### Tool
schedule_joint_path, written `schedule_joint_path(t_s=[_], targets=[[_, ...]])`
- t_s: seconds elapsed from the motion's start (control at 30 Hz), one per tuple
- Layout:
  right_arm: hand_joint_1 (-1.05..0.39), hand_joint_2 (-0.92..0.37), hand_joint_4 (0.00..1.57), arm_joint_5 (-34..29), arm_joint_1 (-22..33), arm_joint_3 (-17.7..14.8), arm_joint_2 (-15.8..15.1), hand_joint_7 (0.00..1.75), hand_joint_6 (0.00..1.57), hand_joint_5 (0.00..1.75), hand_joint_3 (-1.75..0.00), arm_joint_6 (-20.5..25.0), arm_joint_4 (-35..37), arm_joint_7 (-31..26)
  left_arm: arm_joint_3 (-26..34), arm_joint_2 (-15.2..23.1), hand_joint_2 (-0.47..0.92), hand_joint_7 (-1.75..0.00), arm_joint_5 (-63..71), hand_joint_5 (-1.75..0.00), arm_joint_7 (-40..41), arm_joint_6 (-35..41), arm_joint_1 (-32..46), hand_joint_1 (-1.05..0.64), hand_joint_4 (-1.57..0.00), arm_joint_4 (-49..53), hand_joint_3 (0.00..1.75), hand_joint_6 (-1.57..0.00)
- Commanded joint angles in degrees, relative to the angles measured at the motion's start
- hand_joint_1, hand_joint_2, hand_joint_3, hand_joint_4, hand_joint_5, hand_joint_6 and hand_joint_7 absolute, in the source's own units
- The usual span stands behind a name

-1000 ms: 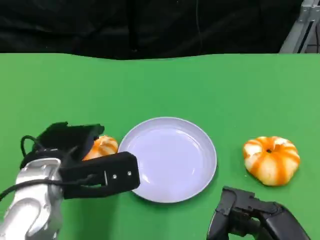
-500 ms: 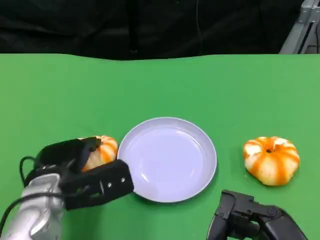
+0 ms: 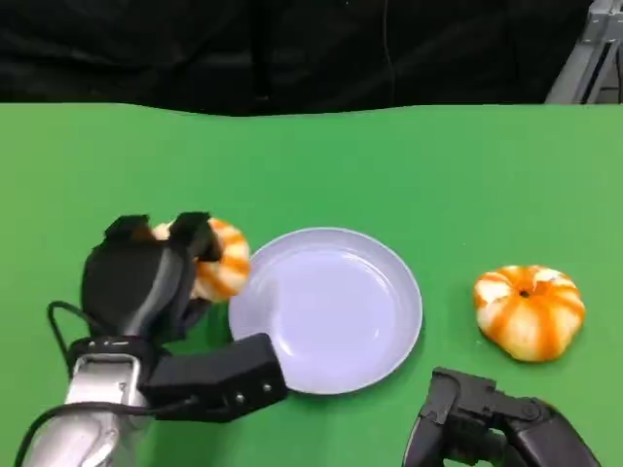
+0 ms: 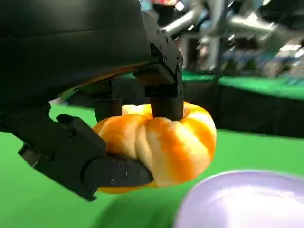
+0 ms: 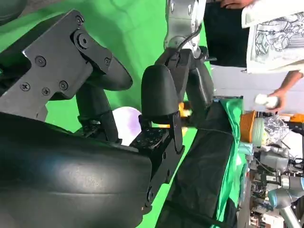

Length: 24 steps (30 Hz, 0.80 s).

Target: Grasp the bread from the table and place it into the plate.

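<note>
Green cloth covers my table, smooth and flat, running back to a straight far edge against a black backdrop. Wide bare green lies beyond the plate and between the plate and the right-hand bun.

The plate, round, pale and glossy with a shallow raised rim, sits at centre near the front edge, nothing on it.

My left hand rises from its silver forearm just left of the plate's rim, black fingers clasped over the bread, with a lower finger pressing its underside in the wrist view. The bread, a plump twisted ring with orange and cream stripes and a soft sheen, hangs above the cloth at the plate's left edge, not over the dish's middle.

A second bread of the same round, striped shape rests on the cloth well right of the plate, apart from it.

My right hand sits low at the front edge, right of the plate, grasping nothing; whether its fingers are spread or curled, I cannot tell.
</note>
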Motion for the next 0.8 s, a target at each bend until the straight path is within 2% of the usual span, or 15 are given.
schedule_joint_path(t_s=[0.03, 0.1, 0.23, 0.37, 0.5, 0.57, 0.6, 0.63, 0.67, 0.7, 0.73, 0.8], targets=[[-0.07, -0.33, 0.70, 0.03, -0.09, -0.33, -0.43, 1.47, 0.69, 1.66, -1.34, -0.49, -0.03, -0.08, -1.68, -0.43, 0.46, -1.75, 0.47, -1.75, -0.27, -3.85, -1.69, -0.21, -0.97, -5.74, 0.99, -0.74], [-0.07, -0.33, 0.69, -0.17, -0.11, -0.23, -0.43, 1.47, 0.69, 1.66, -1.34, -0.51, -0.07, -0.17, -1.89, -0.54, 0.41, -1.75, -0.42, -1.75, -1.50, -5.79, -1.68, -0.20, -0.98, -7.06, 1.14, -0.75], [-0.07, -0.33, 0.70, -0.46, 0.08, 0.09, -0.50, 1.46, 0.69, 1.66, -1.34, -0.32, -0.45, -0.24, -2.53, -1.94, 0.35, -1.75, -2.36, -1.75, -4.94, -8.17, -1.37, -0.21, -0.98, -9.86, 1.29, -0.77], [-0.07, -0.33, 0.69, -0.96, 0.39, 0.26, -0.58, 1.46, 0.69, 1.65, -1.34, 0.18, -1.08, -0.40, -3.35, -3.42, 0.29, -1.75, -3.04, -1.75, -8.32, -8.61, -1.88, -0.18, -0.97, -9.75, 1.35, -0.77], [-0.07, -0.33, 0.69, -0.87, 0.53, 0.32, -0.47, 1.46, 0.69, 1.65, -1.35, 0.40, -1.27, -0.30, -4.22, -4.83, 0.32, -1.75, -3.12, -1.75, -12.84, -6.57, -2.80, -0.19, -0.94, -8.79, 1.31, -0.76], [-0.07, -0.33, 0.69, -0.81, 0.69, 0.43, -0.43, 1.45, 0.69, 1.65, -1.35, 0.43, -1.36, -0.31, -4.16, -5.49, 0.34, -1.46, -4.03, -1.72, -17.01, -4.30, -2.77, -0.19, -0.87, -9.44, 1.14, -0.76], [-0.07, -0.33, 0.69, -0.79, 0.80, 0.49, -0.42, 1.45, 0.69, 1.65, -1.35, 0.45, -1.44, -0.31, -4.07, -5.76, 0.46, -1.11, -4.77, -1.66, -19.84, -2.81, -2.60, -0.21, -0.80, -10.34, 0.90, -0.78], [-0.07, -0.33, 0.69, -0.77, 0.86, 0.51, -0.42, 1.45, 0.69, 1.65, -1.35, 0.48, -1.50, -0.30, -4.05, -5.79, 0.58, -0.83, -5.31, -1.53, -22.20, -1.78, -2.46, -0.24, -0.75, -11.19, 0.68, -0.80], [-0.07, -0.33, 0.69, -0.79, 0.87, 0.57, -0.40, 1.45, 0.70, 1.65, -1.35, 0.52, -1.55, -0.31, -4.01, -5.77, 0.72, -0.53, -5.61, -1.32, -23.87, -1.04, -2.34, -0.26, -0.70, -11.88, 0.44, -0.80], [-0.07, -0.33, 0.69, -0.86, 0.84, 0.58, -0.38, 1.45, 0.70, 1.65, -1.35, 0.52, -1.55, -0.33, -4.41, -5.05, 0.79, -0.39, -5.92, -1.24, -27.44, -0.25, -2.50, -0.26, -0.69, -12.75, 0.31, -0.83], [-0.07, -0.33, 0.69, -0.90, 0.80, 0.58, -0.37, 1.45, 0.70, 1.65, -1.35, 0.51, -1.54, -0.34, -4.68, -4.54, 0.86, -0.21, -6.10, -0.97, -30.02, 0.31, -2.62, -0.32, -0.45, -13.39, 0.22, -0.64], [-0.07, -0.33, 0.69, -0.90, 0.80, 0.55, -0.39, 1.45, 0.70, 1.65, -1.35, 0.67, -1.63, -0.34, -5.17, -3.84, 0.91, -0.10, -6.02, -0.79, -34.78, 1.96, -2.75, -0.35, -0.35, -14.50, 0.17, -0.55]])
